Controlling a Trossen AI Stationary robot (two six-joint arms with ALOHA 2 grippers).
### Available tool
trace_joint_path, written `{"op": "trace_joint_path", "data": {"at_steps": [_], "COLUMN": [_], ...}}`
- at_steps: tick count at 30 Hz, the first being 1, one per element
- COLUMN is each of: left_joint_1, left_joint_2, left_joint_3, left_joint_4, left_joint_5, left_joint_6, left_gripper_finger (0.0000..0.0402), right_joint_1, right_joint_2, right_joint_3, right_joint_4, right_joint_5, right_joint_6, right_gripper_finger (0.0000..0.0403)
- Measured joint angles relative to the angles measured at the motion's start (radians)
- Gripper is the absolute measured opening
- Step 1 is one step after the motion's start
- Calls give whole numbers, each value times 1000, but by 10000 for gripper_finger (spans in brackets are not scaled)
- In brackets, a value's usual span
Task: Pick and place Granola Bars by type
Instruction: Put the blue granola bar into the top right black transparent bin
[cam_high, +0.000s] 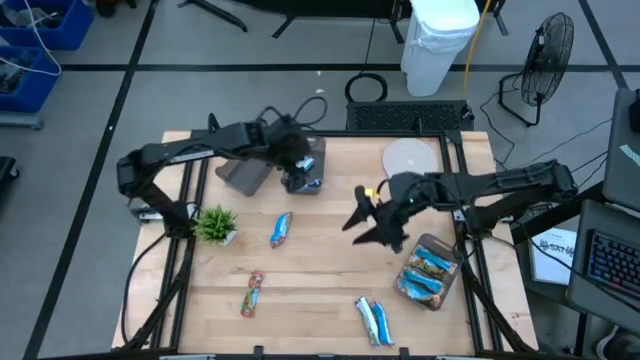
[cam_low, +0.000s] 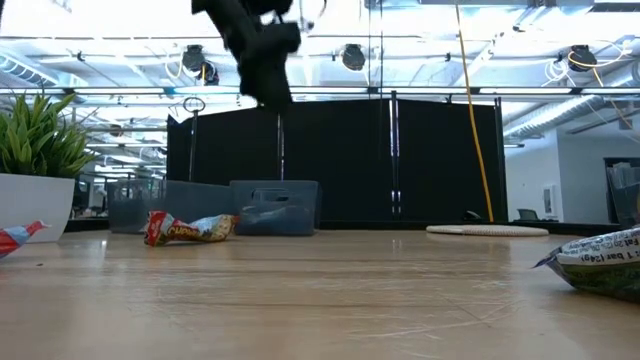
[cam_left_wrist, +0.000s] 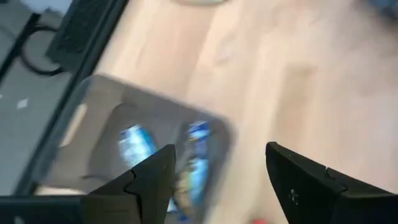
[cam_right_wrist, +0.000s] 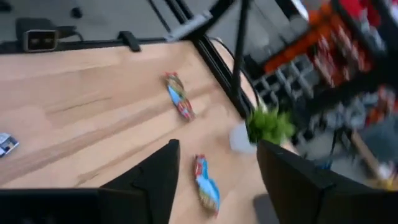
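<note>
Above the far-left bin (cam_high: 305, 170), the left claw (cam_high: 296, 165) hung released over bars dropped inside, while the empty, parted right claw (cam_high: 362, 222) apparently needed the mid-worktop Granola Bars (cam_high: 282, 228) next.

Wooden tabletop (cam_high: 320, 270) carrying three bins (cam_high: 428, 272), loose Granola Bars (cam_high: 281, 229), a plant (cam_high: 216, 224), a pale disc (cam_high: 410, 157).

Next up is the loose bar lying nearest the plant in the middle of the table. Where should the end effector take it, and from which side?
Grip that granola bar across its narrow middle, coming straight down from above. It lies flat on the table, long axis running roughly near-to-far, clear of the plant, so fingers should close across its short width. The crimped ends would likely slip.
</note>
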Motion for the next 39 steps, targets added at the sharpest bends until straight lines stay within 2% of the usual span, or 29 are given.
{"op": "trace_joint_path", "data": {"at_steps": [5, 14, 19, 23, 30, 39], "left_joint_1": [-60, -174, -210, -232, -248, -247], "left_joint_2": [-93, -169, -171, -171, -171, -171], "left_joint_3": [0, 0, 0, 0, 0, 0], "left_joint_4": [12, 172, 276, 317, 322, 322], "left_joint_5": [72, 86, 85, 82, 78, 55], "left_joint_6": [-125, -366, -462, -500, -535, -564], "left_gripper_finger": [253, 253, 253, 253, 253, 253], "right_joint_1": [112, 245, 280, 302, 328, 368], "right_joint_2": [0, 16, 57, 100, 196, 363], "right_joint_3": [0, 0, 0, 0, 0, 0], "right_joint_4": [30, 20, -51, -83, -72, -63], "right_joint_5": [101, 96, 20, 13, -61, -61], "right_joint_6": [-54, -11, -20, -21, -86, -103], "right_gripper_finger": [244, 270, 265, 264, 263, 263]}}
